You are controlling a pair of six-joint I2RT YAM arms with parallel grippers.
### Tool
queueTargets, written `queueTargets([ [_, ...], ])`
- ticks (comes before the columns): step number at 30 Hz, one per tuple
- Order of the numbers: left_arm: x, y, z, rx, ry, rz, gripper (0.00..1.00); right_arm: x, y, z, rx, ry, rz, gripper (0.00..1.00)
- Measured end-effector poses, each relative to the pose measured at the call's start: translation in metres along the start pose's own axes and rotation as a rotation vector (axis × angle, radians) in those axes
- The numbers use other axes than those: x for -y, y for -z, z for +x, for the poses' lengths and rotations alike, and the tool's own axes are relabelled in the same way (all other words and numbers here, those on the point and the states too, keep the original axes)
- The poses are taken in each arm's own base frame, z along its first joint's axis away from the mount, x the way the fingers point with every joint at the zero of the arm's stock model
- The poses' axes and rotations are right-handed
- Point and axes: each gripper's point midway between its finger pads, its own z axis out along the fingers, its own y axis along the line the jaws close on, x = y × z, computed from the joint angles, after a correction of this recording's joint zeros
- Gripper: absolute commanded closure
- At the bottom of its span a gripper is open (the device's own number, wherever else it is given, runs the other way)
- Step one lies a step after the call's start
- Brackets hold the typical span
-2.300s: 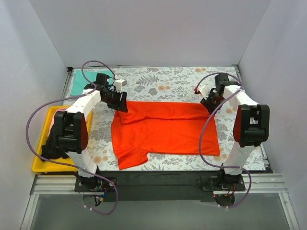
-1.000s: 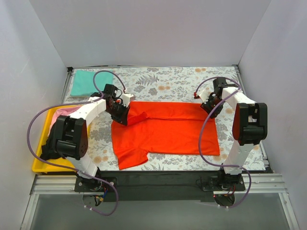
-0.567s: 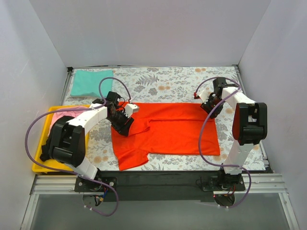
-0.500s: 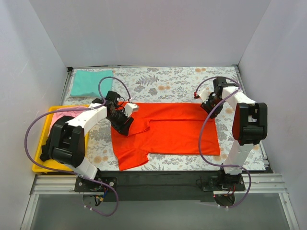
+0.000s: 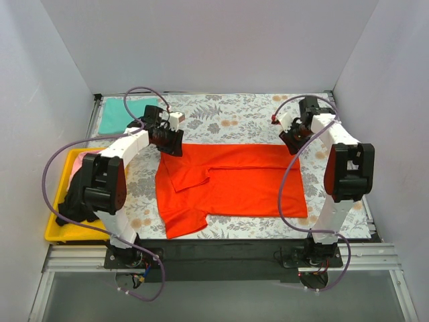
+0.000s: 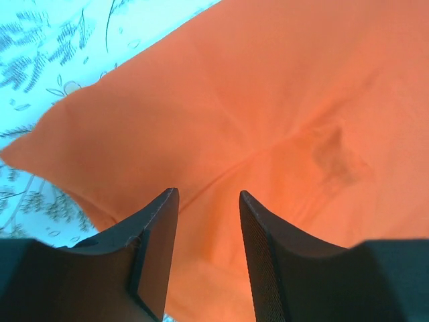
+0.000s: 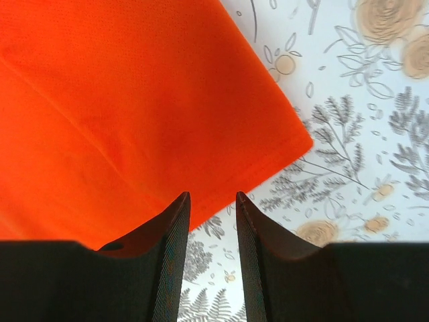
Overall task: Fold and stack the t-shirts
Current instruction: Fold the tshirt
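The orange-red t-shirt point(image 5: 241, 181) lies spread flat on the floral cloth, its far left sleeve folded inward onto the body. My left gripper point(image 5: 173, 142) is open and empty, hovering over the shirt's far left corner; the left wrist view shows the shirt point(image 6: 268, 100) below my gripper point(image 6: 208, 196). My right gripper point(image 5: 289, 139) is open and empty by the shirt's far right corner; the right wrist view shows my gripper point(image 7: 212, 196) above that shirt's edge point(image 7: 120, 87). A folded teal t-shirt point(image 5: 119, 115) lies at the back left. A black t-shirt point(image 5: 75, 204) and a pink t-shirt point(image 5: 82, 159) lie in the tray.
The grey floral cloth point(image 5: 234, 111) covers the table. A yellow tray point(image 5: 55, 231) sits at the left edge. White walls close in the back and both sides. Purple cables loop from both arms.
My left gripper carried the shirt's far left sleeve inward, let it go, and drew back to the far left corner. My right gripper shifted slightly toward the back.
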Motion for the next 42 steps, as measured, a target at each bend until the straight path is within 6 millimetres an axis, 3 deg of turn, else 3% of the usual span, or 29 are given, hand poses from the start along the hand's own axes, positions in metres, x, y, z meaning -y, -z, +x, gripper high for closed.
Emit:
queueTargets([
  [4,-0.016,-0.029,0.016,-0.054,0.085,-0.040,0.61,-0.004,-0.023,0.011,-0.047,-0.039,-0.041,0.60],
  [9,-0.039,-0.049,0.024,-0.069,0.155,-0.096,0.64,0.001,-0.049,0.023,-0.099,-0.066,-0.036,0.61],
  [15,-0.074,-0.063,-0.001,-0.011,0.206,-0.118,0.68,0.025,-0.058,0.014,-0.113,-0.081,0.031,0.61],
  [18,-0.089,-0.074,-0.021,0.019,0.204,-0.114,0.69,0.044,-0.063,0.002,-0.095,-0.089,0.079,0.54],
  [21,-0.095,-0.081,-0.037,0.045,0.188,-0.086,0.61,0.055,-0.064,-0.007,-0.069,-0.088,0.108,0.36],
  [24,-0.084,-0.077,-0.038,0.043,0.177,-0.022,0.50,0.054,-0.060,-0.013,-0.038,-0.088,0.094,0.19],
  [25,-0.077,-0.073,-0.036,0.037,0.176,0.008,0.46,0.052,-0.054,-0.015,-0.025,-0.086,0.089,0.12],
  [26,-0.068,-0.066,-0.034,0.037,0.170,0.041,0.36,0.049,-0.047,-0.019,-0.010,-0.083,0.079,0.11],
  [27,-0.058,-0.056,-0.032,0.036,0.163,0.073,0.18,0.045,-0.035,-0.024,0.011,-0.071,0.075,0.10],
  [32,0.001,0.031,-0.035,0.096,0.007,0.182,0.13,0.018,0.066,-0.048,0.170,0.056,0.160,0.16],
  [35,0.037,0.089,-0.022,0.159,-0.153,0.207,0.14,-0.020,0.100,-0.033,0.204,0.129,0.192,0.26],
  [38,0.066,0.121,0.013,0.164,-0.263,0.226,0.17,-0.070,0.087,0.010,0.137,0.159,0.113,0.34],
  [42,0.090,0.118,0.078,0.042,-0.327,0.278,0.24,-0.124,0.044,0.069,-0.012,0.161,-0.043,0.40],
])
